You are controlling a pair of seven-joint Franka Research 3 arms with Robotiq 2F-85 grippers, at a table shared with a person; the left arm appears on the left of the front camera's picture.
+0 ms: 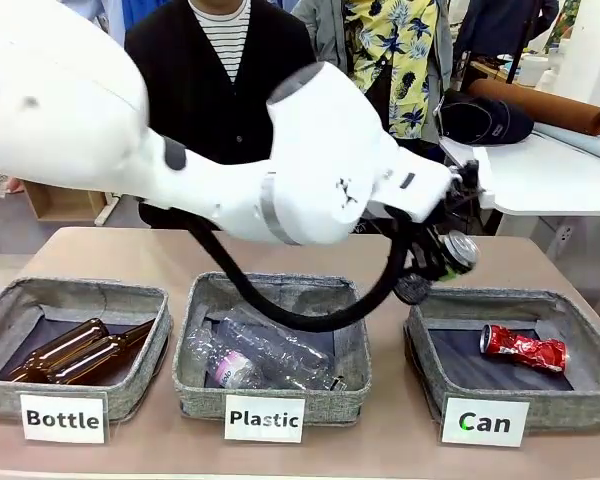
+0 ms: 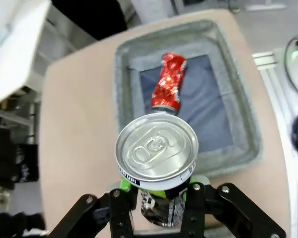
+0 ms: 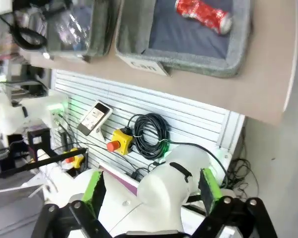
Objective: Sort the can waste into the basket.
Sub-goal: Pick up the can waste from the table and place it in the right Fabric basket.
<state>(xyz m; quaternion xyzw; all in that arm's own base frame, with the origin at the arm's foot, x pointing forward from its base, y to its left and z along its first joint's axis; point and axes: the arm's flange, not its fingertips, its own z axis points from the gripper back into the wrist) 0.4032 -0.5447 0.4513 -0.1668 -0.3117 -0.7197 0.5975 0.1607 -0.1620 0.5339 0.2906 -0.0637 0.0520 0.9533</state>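
Left claw (image 2: 161, 191) is clamped on the dark silver-topped metal can (image 2: 156, 153) over the left rim of the grey fabric "Can" basket (image 2: 238, 124) (crushed red can (image 2: 168, 82) already inside), so releasing now might bounce it onto the bench.

Brown bottles (image 1: 75, 350), clear plastic bottles (image 1: 265, 355)

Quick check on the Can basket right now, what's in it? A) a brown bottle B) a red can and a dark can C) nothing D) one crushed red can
D: one crushed red can lies on the dark lining of the Can basket; the dark can with the silver top is clamped in the left gripper above the basket's edge, not yet dropped.
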